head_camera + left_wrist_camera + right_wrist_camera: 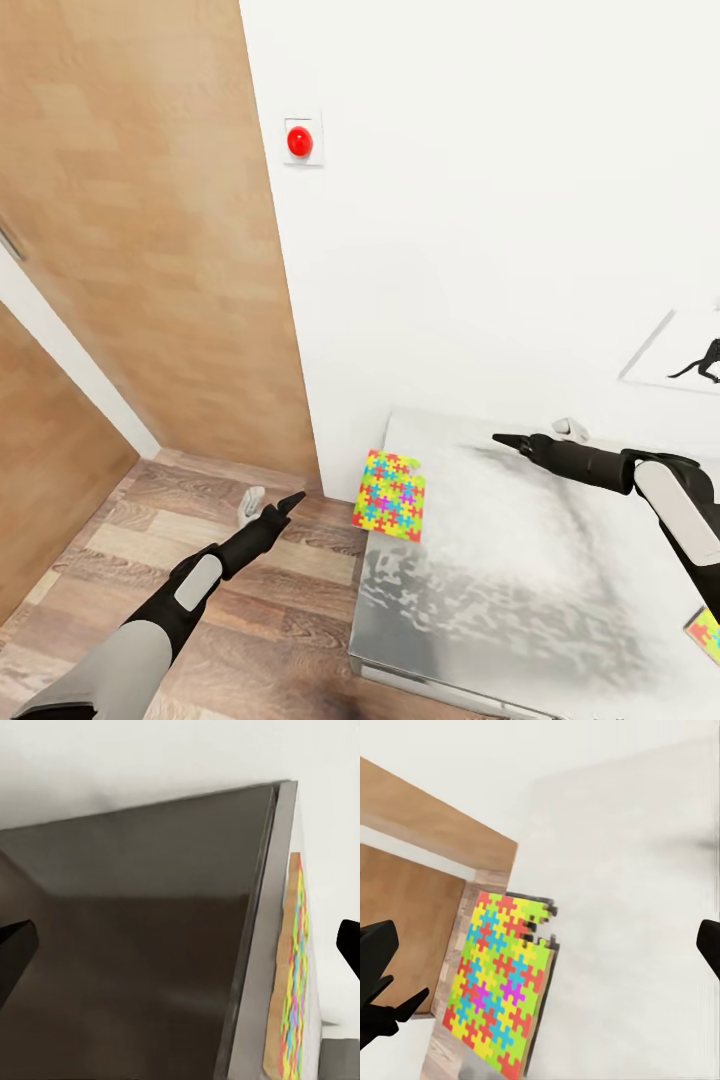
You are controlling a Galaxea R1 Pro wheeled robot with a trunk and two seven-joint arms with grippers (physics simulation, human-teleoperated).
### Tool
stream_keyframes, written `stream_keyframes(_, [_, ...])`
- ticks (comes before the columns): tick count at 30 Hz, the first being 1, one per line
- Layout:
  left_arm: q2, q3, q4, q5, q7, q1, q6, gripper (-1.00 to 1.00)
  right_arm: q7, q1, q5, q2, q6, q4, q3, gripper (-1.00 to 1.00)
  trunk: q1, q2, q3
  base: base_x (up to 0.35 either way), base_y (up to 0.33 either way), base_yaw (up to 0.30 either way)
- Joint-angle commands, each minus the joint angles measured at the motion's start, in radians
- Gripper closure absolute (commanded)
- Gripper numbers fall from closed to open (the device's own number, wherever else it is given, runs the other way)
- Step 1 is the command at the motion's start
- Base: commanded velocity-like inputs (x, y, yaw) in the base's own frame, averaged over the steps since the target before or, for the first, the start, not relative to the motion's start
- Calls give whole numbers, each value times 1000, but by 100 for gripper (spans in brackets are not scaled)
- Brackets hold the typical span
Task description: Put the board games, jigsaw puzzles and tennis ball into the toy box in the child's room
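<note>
Jigsaw puzzle (389,495) on table's (520,590) left edge

Jigsaw puzzle (390,495) apparently overhangs table (520,600) edge.

A second jigsaw puzzle (706,634) is cut off by the head view's right edge

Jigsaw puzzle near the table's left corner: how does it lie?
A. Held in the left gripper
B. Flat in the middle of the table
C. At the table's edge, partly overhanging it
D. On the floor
C: the puzzle sits at the table edge, overhanging the floor, untouched by the left gripper.
</note>
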Motion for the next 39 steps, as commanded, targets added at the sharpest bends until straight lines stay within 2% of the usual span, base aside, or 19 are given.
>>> stream_keyframes(1, [0, 3, 0, 6, -2, -1, 9, -100, 6, -1, 6, -1, 2, 0, 1, -100, 1, -2, -2, 0, 0, -140])
stream_keyframes(15, [-5, 3, 0, 6, -1, -2, 9, -100, 7, -1, 6, 0, 3, -8, 2, -100, 1, -2, -2, 0, 0, -199])
stream_keyframes(32, [-9, 2, 5, 6, 2, -2, 9, -100, 7, -1, 8, 1, 3, -8, 2, -100, 1, -2, -2, 0, 0, -38])
stream_keyframes(39, [-10, 2, 7, 6, 2, -2, 9, -100, 6, -1, 11, 2, 2, -8, 2, -100, 1, -2, -2, 0, 0, -148])
